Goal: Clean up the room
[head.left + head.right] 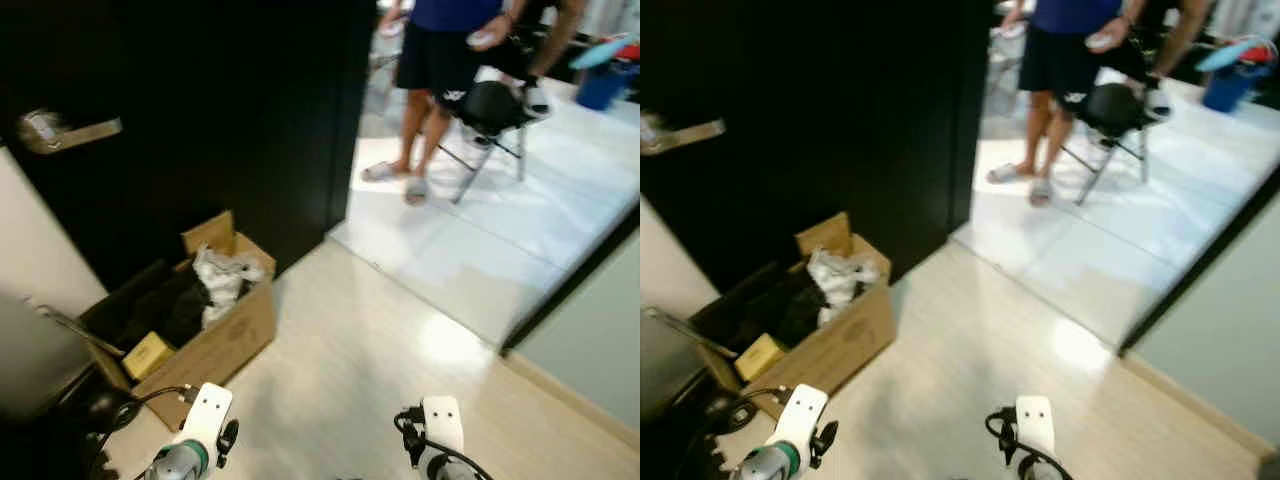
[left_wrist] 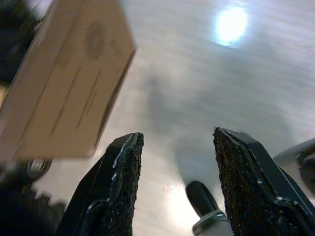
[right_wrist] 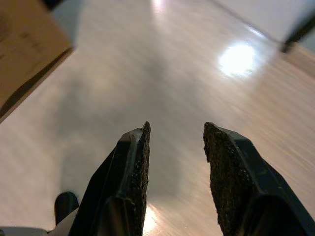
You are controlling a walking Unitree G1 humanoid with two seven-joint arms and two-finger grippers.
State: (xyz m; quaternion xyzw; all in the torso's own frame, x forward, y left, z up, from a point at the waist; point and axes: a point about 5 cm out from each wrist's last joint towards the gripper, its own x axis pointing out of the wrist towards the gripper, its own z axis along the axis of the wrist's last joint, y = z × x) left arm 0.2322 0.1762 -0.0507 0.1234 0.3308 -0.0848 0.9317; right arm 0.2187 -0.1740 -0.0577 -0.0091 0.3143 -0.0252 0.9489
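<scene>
An open cardboard box (image 1: 215, 345) stands on the pale wood floor at my left, by a black door. It holds dark clothes (image 1: 165, 300), crumpled white cloth (image 1: 225, 275) and a small yellow item (image 1: 148, 354). My left gripper (image 2: 174, 162) is open with nothing between its fingers, hanging over the floor just beside the box (image 2: 69, 88). My right gripper (image 3: 176, 147) is also open and empty above bare floor, with the box corner (image 3: 27, 46) off to one side. Both wrists (image 1: 200, 430) (image 1: 438, 430) sit low at the bottom of the head views.
A person (image 1: 445, 60) in dark shorts and sandals stands beyond the doorway on white tiles beside a black folding chair (image 1: 490, 115). The black door (image 1: 200, 120) with a metal handle (image 1: 65, 130) is at my left. A blue bin (image 1: 605, 80) is far right. Dark cables (image 1: 110, 415) lie lower left.
</scene>
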